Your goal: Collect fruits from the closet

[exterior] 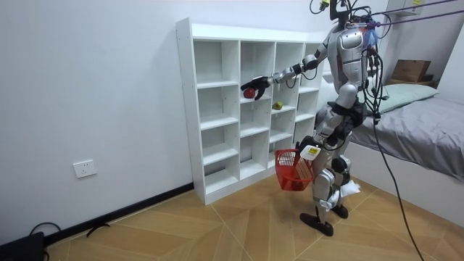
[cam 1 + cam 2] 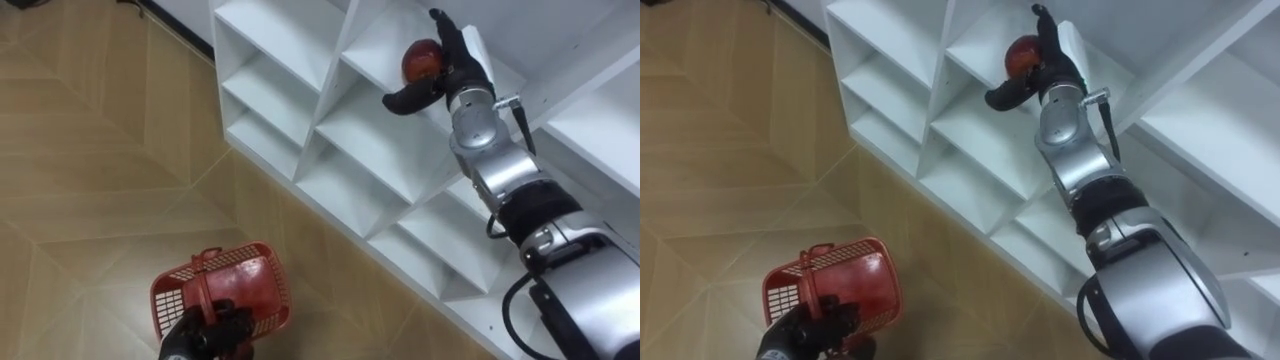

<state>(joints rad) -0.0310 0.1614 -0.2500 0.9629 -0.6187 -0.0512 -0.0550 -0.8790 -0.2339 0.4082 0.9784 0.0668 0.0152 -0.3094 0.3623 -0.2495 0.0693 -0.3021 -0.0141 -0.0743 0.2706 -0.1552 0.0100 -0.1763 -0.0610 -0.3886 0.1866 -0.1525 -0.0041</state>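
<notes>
A red apple (image 2: 420,58) sits by my open right hand (image 2: 452,72), with the thumb under it and the fingers up behind it. The apple is at the front of an upper compartment of the white closet shelf (image 2: 345,130). In the room view the apple (image 1: 249,92) rests on the shelf and the right hand (image 1: 257,84) reaches to it, my right arm stretched out. Low at my left side, my left hand (image 2: 208,335) is shut on the handle of a red plastic basket (image 2: 232,285), which looks empty. A small yellow-green fruit (image 1: 277,106) lies in a compartment further along the shelf.
I stand on the wooden floor (image 2: 90,170) facing the shelf, about an arm's length off. A grey bed (image 1: 424,138) with a cardboard box (image 1: 410,70) on it is behind me. A wall socket (image 1: 85,169) and a dark object (image 1: 22,246) are at the room view's left.
</notes>
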